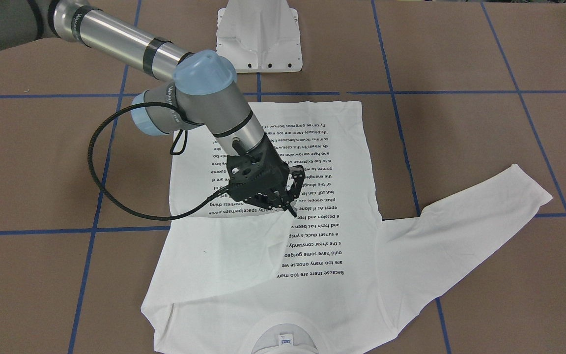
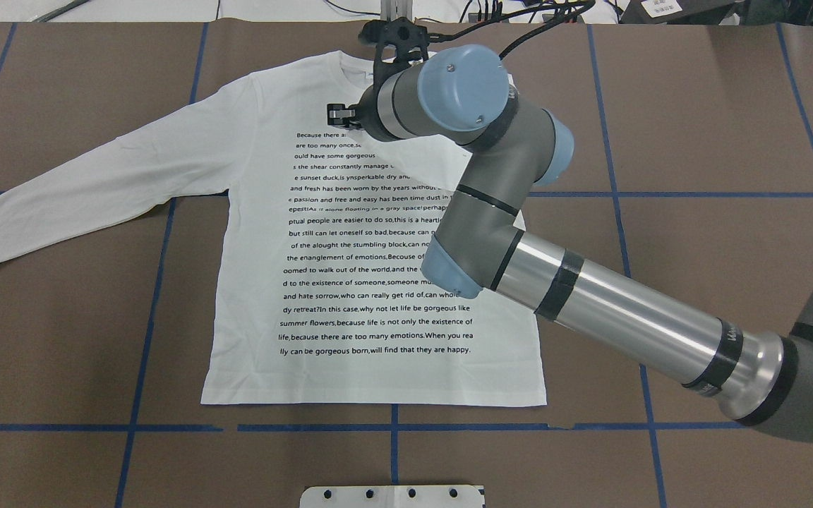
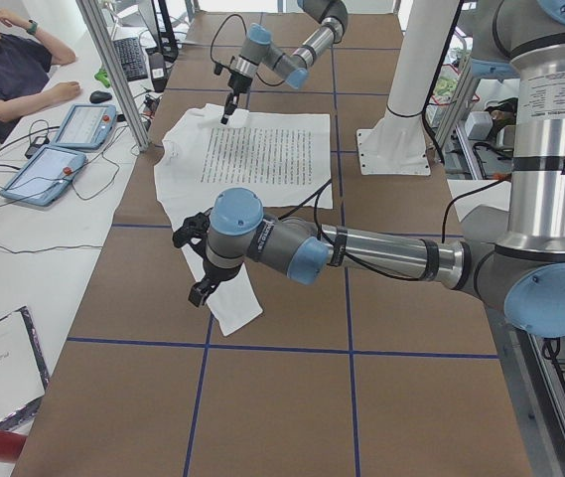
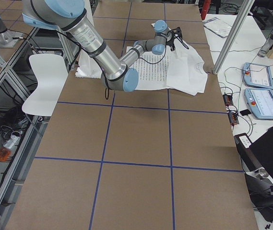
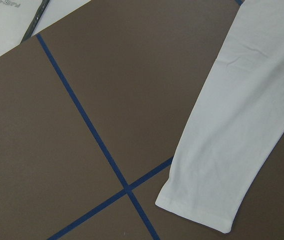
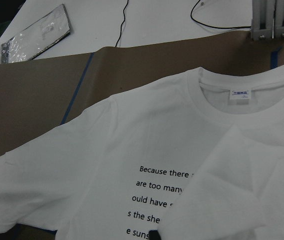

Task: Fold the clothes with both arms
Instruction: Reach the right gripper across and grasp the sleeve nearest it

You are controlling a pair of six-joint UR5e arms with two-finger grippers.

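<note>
The white long-sleeved T-shirt (image 2: 244, 247) lies text side up on the brown table, collar (image 6: 241, 92) at the far edge. Its sleeve on the robot's right is folded over the chest (image 1: 224, 255). Its other sleeve (image 2: 96, 176) lies stretched out. My right gripper (image 1: 290, 210) reaches across the shirt. It is shut on the top corner of the folded flap, near the collar (image 2: 339, 113). My left gripper (image 3: 191, 260) hovers over the outstretched sleeve's cuff (image 5: 196, 210). It shows only in the exterior left view, so I cannot tell whether it is open or shut.
The white pedestal base (image 1: 259, 39) stands at the robot's side of the table. Blue tape lines (image 2: 166, 282) grid the brown surface. An operator (image 3: 4, 70) sits with tablets (image 3: 83, 124) beyond the far edge, behind an aluminium post (image 3: 113, 70).
</note>
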